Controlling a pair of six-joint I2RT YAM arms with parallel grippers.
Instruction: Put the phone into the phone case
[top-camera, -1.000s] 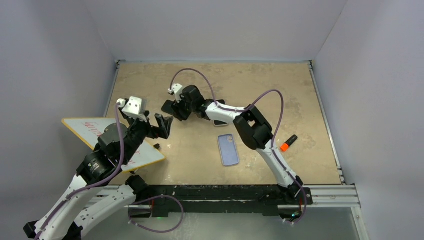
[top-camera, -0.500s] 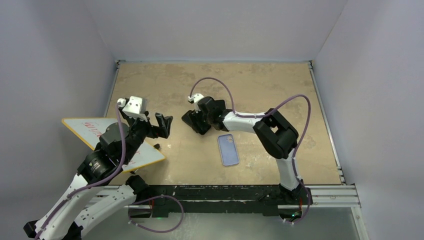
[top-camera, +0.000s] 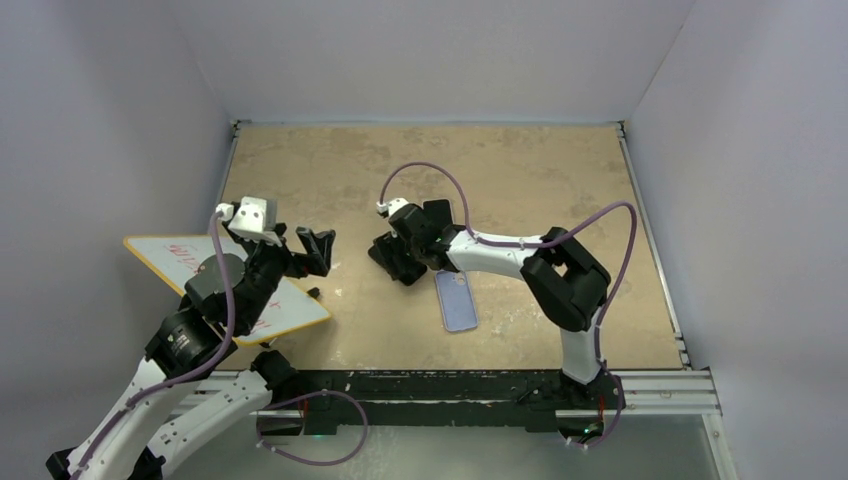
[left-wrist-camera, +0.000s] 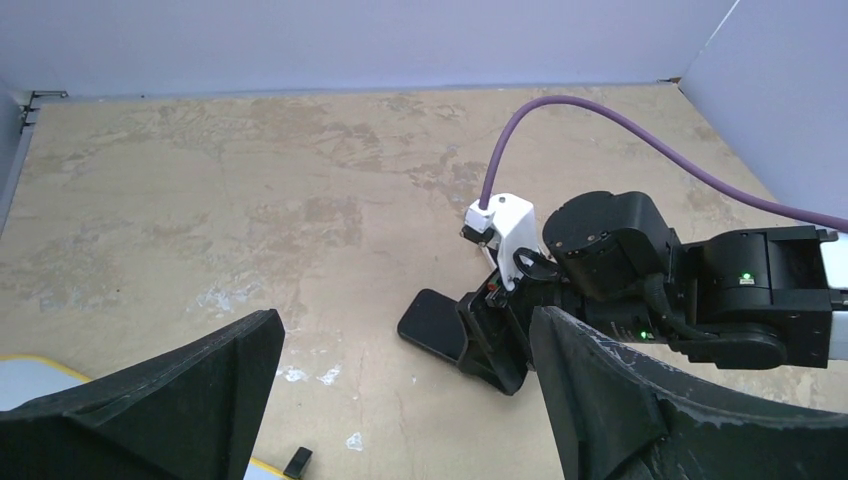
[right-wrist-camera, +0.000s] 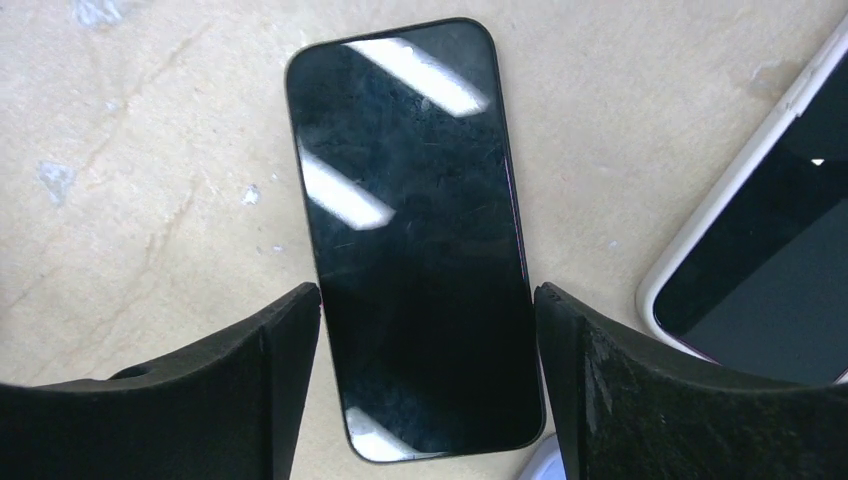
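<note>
The black phone (right-wrist-camera: 410, 220) lies screen up on the table, and its far end sticks out past the fingers in the left wrist view (left-wrist-camera: 435, 325). My right gripper (top-camera: 395, 262) is low over it, its fingertips (right-wrist-camera: 300, 320) against the phone's two long sides near the near end. The lavender phone case (top-camera: 460, 305) lies flat just right of the phone; its pale rim shows at the right wrist view's edge (right-wrist-camera: 780, 230). My left gripper (top-camera: 312, 250) is open and empty, hovering left of the phone.
A white board with a yellow edge (top-camera: 290, 310) lies under the left arm. A small black piece (left-wrist-camera: 295, 460) lies beside its corner. Walls close the table at the back and sides. The right arm's elbow (top-camera: 570, 285) hangs over the table's right half.
My right gripper has moved from the back left toward me and the case, the phone coming with it. My left gripper has drawn back slightly to the left.
</note>
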